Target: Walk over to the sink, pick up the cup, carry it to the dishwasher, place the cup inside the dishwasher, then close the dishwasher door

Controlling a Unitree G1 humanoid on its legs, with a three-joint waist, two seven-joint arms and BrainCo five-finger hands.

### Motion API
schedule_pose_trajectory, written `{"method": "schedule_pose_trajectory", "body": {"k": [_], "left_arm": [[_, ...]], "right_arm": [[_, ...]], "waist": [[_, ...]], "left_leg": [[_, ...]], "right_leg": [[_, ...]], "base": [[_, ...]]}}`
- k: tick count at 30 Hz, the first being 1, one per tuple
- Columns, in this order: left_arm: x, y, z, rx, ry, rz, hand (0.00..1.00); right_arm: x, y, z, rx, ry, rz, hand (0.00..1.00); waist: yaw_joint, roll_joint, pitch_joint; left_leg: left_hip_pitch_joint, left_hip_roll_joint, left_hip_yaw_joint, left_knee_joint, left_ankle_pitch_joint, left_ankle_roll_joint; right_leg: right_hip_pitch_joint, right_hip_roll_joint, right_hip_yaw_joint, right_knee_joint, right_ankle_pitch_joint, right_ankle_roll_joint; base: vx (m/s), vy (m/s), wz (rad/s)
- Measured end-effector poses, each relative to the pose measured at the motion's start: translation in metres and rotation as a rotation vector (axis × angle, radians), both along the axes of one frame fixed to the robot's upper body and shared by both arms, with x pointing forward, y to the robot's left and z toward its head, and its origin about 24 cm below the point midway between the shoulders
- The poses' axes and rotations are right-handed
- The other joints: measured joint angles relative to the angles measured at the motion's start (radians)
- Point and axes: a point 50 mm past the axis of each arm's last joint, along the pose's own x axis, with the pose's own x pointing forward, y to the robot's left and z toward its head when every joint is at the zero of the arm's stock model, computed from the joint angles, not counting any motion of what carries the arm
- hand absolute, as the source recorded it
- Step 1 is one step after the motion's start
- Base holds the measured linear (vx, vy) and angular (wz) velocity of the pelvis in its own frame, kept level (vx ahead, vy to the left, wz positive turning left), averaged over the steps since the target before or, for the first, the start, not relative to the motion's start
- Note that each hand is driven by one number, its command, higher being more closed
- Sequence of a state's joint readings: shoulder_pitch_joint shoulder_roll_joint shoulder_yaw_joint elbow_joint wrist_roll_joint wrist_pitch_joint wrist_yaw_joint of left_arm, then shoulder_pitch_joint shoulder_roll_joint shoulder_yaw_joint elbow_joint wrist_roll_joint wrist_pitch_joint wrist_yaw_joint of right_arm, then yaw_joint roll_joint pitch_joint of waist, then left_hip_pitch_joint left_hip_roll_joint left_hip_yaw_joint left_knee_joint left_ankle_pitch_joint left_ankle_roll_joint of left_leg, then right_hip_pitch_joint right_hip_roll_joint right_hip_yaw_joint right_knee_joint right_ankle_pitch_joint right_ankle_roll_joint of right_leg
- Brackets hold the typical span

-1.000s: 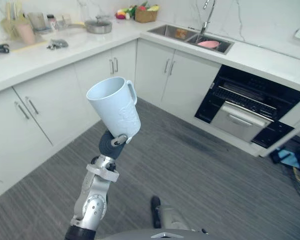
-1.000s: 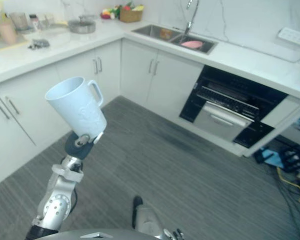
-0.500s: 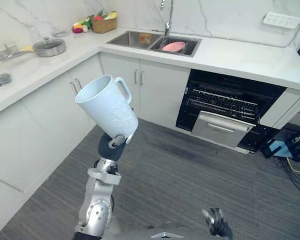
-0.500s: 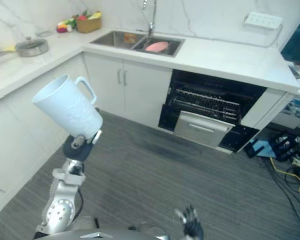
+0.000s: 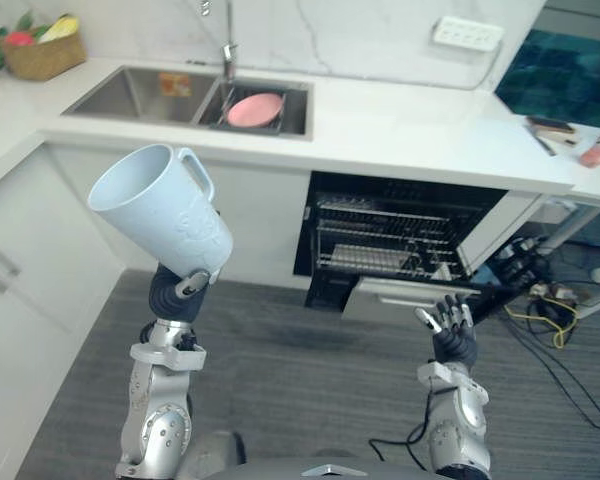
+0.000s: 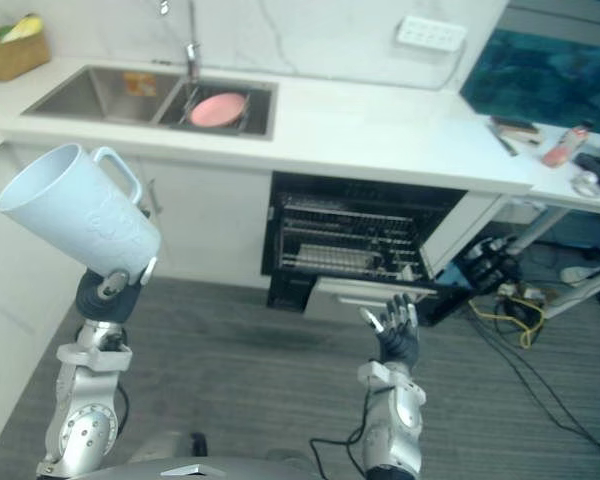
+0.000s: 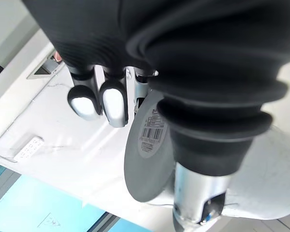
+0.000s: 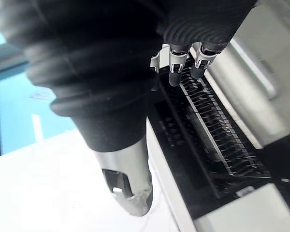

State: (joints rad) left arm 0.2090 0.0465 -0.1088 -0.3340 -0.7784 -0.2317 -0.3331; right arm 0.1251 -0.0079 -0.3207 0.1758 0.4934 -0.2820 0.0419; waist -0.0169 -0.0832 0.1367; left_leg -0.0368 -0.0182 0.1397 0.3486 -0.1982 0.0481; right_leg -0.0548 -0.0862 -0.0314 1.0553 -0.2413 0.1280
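Pale-blue cup (image 5: pixel 165 215) rides tilted in the left hand (image 5: pixel 170 295), whose fingers curl round its base, above the grey floor (image 5: pixel 310 370) and left of the open dishwasher (image 5: pixel 400 240). The right hand (image 5: pixel 448 335) is raised before the dishwasher, fingers straight and spread, holding nothing. A pink plate (image 5: pixel 254 108) lies in the sink (image 5: pixel 140 92).

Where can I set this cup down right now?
The counter is bare between the sink and the small items at its right end. The sink's left basin looks mostly bare; the right one holds a pink plate. The open dishwasher shows a rack of wire tines, with no dishes that I can make out. The cup is in the left hand.
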Motion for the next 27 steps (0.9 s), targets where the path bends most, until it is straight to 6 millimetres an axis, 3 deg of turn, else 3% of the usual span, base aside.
{"method": "schedule_pose_trajectory", "body": {"k": [2,3,5,6,8,9,11,12,13,15,17,18,20,22,23,27], "left_arm": [[0.002,-0.009,0.002,0.013,-0.004,-0.040,1.00],[0.005,-0.014,0.006,0.025,-0.016,-0.075,1.00],[0.006,-0.016,0.009,0.036,-0.027,-0.093,1.00],[0.006,-0.015,0.009,0.041,-0.020,-0.096,1.00],[0.004,-0.013,0.007,0.056,-0.010,-0.099,1.00],[0.003,-0.017,-0.002,0.042,0.029,-0.108,1.00],[0.000,-0.028,-0.005,0.034,0.047,-0.154,1.00],[0.000,-0.034,-0.004,0.027,0.041,-0.181,1.00],[0.000,-0.042,-0.002,0.013,0.036,-0.211,1.00],[-0.002,-0.049,-0.003,-0.011,0.047,-0.231,1.00],[-0.003,-0.049,-0.004,-0.019,0.053,-0.226,1.00],[-0.002,-0.047,-0.004,-0.019,0.053,-0.216,1.00],[-0.001,-0.043,-0.004,-0.018,0.056,-0.200,1.00],[-0.001,-0.042,-0.004,-0.020,0.058,-0.192,1.00],[0.000,-0.039,-0.004,-0.021,0.060,-0.174,1.00],[0.003,-0.033,-0.003,0.017,0.052,-0.171,1.00]], "right_arm": [[-0.002,-0.002,0.020,-0.059,-0.068,-0.021,0.00],[-0.005,-0.003,0.040,-0.106,-0.136,-0.045,0.00],[-0.010,-0.004,0.054,-0.157,-0.181,-0.067,0.00],[-0.015,-0.006,0.065,-0.205,-0.217,-0.113,0.00],[-0.020,-0.008,0.072,-0.219,-0.245,-0.152,0.00],[-0.019,-0.013,0.079,-0.249,-0.261,-0.174,0.00],[-0.021,-0.014,0.090,-0.250,-0.299,-0.213,0.00],[-0.021,-0.014,0.097,-0.248,-0.318,-0.231,0.00],[-0.023,-0.016,0.102,-0.249,-0.330,-0.252,0.00],[-0.026,-0.015,0.113,-0.269,-0.365,-0.264,0.00],[-0.025,-0.016,0.116,-0.291,-0.371,-0.271,0.00],[-0.024,-0.017,0.115,-0.289,-0.358,-0.274,0.00],[-0.023,-0.023,0.106,-0.297,-0.309,-0.279,0.00],[-0.023,-0.031,0.099,-0.301,-0.268,-0.300,0.00],[-0.021,-0.034,0.096,-0.293,-0.249,-0.313,0.00],[-0.021,-0.039,0.097,-0.272,-0.236,-0.370,0.00]], "waist": [[-0.026,0.037,0.010],[-0.050,0.066,0.013],[-0.066,0.070,0.012],[-0.073,0.056,0.009],[-0.071,0.002,-0.013],[-0.067,0.036,-0.013],[-0.067,0.079,-0.017],[-0.069,0.103,-0.013],[-0.071,0.116,-0.011],[-0.066,0.122,-0.012],[-0.062,0.122,-0.029],[-0.051,0.123,-0.034],[-0.050,0.131,-0.045],[-0.054,0.150,-0.058],[-0.056,0.164,-0.064],[-0.081,0.115,-0.084]], "left_leg": [[0.079,0.029,0.006,-0.057,-0.010,-0.003],[0.147,0.062,0.009,-0.099,-0.015,-0.025],[0.206,0.083,0.010,-0.134,-0.024,-0.041],[0.265,0.089,0.006,-0.146,-0.058,-0.071],[0.316,0.059,-0.003,-0.135,-0.122,-0.099],[0.350,0.100,-0.004,-0.113,-0.172,-0.115],[0.333,0.132,-0.002,-0.022,-0.175,-0.110],[0.264,0.159,-0.004,0.146,-0.161,-0.117],[0.173,0.189,-0.018,0.354,-0.080,-0.155],[0.089,0.235,-0.011,0.528,-0.079,-0.182],[0.055,0.243,0.023,0.479,-0.118,-0.139],[0.046,0.234,0.025,0.356,-0.136,-0.110],[0.045,0.201,-0.032,0.111,-0.130,-0.112],[0.055,0.169,-0.099,-0.118,-0.039,-0.121],[0.083,0.159,-0.110,-0.203,0.068,-0.160],[0.124,0.087,-0.063,-0.267,0.089,-0.126]], "right_leg": [[-0.077,-0.017,-0.057,-0.043,-0.048,-0.050],[-0.144,-0.016,-0.105,-0.177,-0.058,-0.055],[-0.179,-0.013,-0.157,-0.370,-0.031,-0.071],[-0.190,-0.011,-0.209,-0.546,0.059,-0.091],[-0.193,-0.025,-0.230,-0.657,0.270,-0.148],[-0.193,-0.001,-0.233,-0.579,0.197,-0.196],[-0.179,0.034,-0.229,-0.571,0.122,-0.171],[-0.153,0.052,-0.231,-0.595,0.100,-0.176],[-0.106,0.068,-0.228,-0.632,0.094,-0.177],[-0.021,0.086,-0.207,-0.705,0.091,-0.178],[0.031,0.085,-0.175,-0.762,0.096,-0.186],[0.041,0.083,-0.139,-0.786,0.107,-0.173],[0.032,0.079,-0.089,-0.812,0.122,-0.161],[0.017,0.074,-0.050,-0.822,0.134,-0.143],[0.015,0.072,-0.021,-0.826,0.134,-0.125],[0.028,0.008,0.018,-0.890,0.177,-0.062]], "base": [[0.45,0.052,-0.13],[0.57,-0.001,0.02],[0.59,-0.088,0.01],[0.57,-0.147,0.02],[0.52,-0.149,-0.07],[0.52,-0.154,-0.18],[0.45,-0.155,-0.23],[0.37,-0.161,-0.12],[0.36,-0.147,-0.05],[0.37,-0.069,-0.30],[0.41,-0.009,-0.65],[0.40,0.069,-0.94],[0.33,0.135,-0.88],[0.28,0.197,-0.65],[0.25,0.260,-0.64],[0.15,0.280,-0.30]]}}
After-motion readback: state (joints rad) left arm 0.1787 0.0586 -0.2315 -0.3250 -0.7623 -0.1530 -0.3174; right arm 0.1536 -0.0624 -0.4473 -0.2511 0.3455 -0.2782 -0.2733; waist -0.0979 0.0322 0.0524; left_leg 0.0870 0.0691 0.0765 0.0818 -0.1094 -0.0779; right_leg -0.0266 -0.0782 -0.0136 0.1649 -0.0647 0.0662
